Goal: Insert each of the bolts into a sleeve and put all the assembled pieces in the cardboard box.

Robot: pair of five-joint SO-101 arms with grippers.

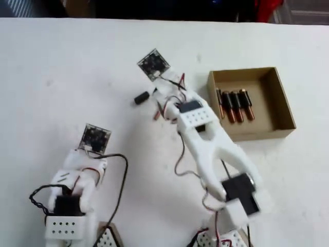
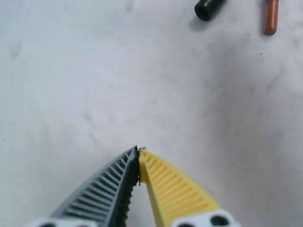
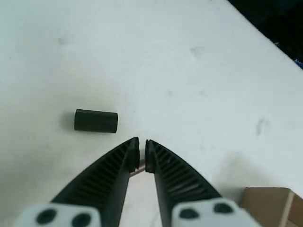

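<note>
A short black cylindrical sleeve [image 1: 141,98] is seen lying on its side on the white table [image 1: 61,67], with a copper-coloured bolt [image 1: 157,114] close beside it. Neither one is held, and their long axes are set roughly crosswise to each other. The black-fingered right gripper [image 3: 141,150] is positioned low over this pair with its fingers drawn to a narrow slit and nothing clamped. The sleeve is found just off to one side of the tips, with its long axis running across the line of the fingers. A tan sliver glimpsed through the slit is judged to be the bolt on the table below, though this cannot be confirmed. The grey-and-yellow left gripper [image 2: 138,155] is held with its fingers pressed together, well apart from both parts, so the right arm is judged the nearer for a pick. Four assembled pieces [image 1: 235,105] are laid side by side in the open cardboard box [image 1: 280,98].
</note>
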